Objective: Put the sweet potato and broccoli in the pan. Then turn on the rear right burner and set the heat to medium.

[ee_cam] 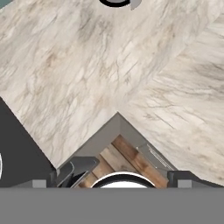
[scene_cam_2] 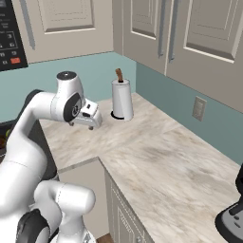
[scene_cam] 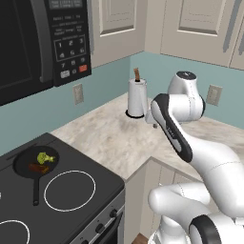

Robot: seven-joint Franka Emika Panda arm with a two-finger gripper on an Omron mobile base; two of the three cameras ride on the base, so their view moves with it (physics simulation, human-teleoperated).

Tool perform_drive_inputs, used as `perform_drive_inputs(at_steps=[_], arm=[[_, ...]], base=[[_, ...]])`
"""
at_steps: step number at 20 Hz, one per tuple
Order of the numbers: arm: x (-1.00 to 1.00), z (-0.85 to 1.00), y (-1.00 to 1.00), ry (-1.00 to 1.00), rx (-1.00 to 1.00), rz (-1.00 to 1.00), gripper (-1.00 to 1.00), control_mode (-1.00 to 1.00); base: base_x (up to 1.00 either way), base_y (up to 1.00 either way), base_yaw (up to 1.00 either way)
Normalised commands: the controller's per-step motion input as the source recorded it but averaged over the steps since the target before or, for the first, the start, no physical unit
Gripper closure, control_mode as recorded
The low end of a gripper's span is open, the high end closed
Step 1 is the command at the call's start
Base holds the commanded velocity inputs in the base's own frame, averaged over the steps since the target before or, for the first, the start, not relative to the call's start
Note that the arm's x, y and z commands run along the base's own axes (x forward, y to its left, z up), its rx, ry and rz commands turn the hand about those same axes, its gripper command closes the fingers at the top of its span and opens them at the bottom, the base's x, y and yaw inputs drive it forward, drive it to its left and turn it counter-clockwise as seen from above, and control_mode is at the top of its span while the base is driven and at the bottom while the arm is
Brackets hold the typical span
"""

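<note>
The pan [scene_cam: 24, 164], a small black skillet, sits at the back right of the black cooktop [scene_cam: 95, 178], its long handle pointing toward the front. Inside it lie the yellow-green broccoli [scene_cam: 45, 157] and the reddish-brown sweet potato [scene_cam: 38, 168], side by side. The rear right burner is hidden under the pan. My gripper [scene_cam_2: 81, 126] hangs open and empty above the marble counter, well to the right of the stove. In the hand view the gripper [ee_cam: 112, 183] looks straight down on the counter's inner corner, fingertips [ee_cam: 41, 183] far apart.
A paper towel roll [scene_cam: 137, 97] stands in the counter's back corner. A microwave [scene_cam: 43, 43] hangs above the stove. A large white-ringed burner [scene_cam: 70, 190] lies in front of the pan, with knobs [scene_cam: 100, 228] on the stove front. A dark appliance [scene_cam_2: 232, 213] sits at far right.
</note>
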Motion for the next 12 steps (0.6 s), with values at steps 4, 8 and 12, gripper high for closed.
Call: perform_drive_inputs(at_steps=[4, 8, 12], arm=[[0.0, 0.0, 0.0, 0.0, 0.0, 0.0, -1.0, -1.0], [0.0, 0.0, 0.0, 0.0, 0.0, 0.0, -1.0, -1.0], [0.0, 0.0, 0.0, 0.0, 0.0, 0.0, -1.0, -1.0]], base=[[0.0, 0.0, 0.0], [0.0, 0.0, 0.0], [0.0, 0.0, 0.0]])
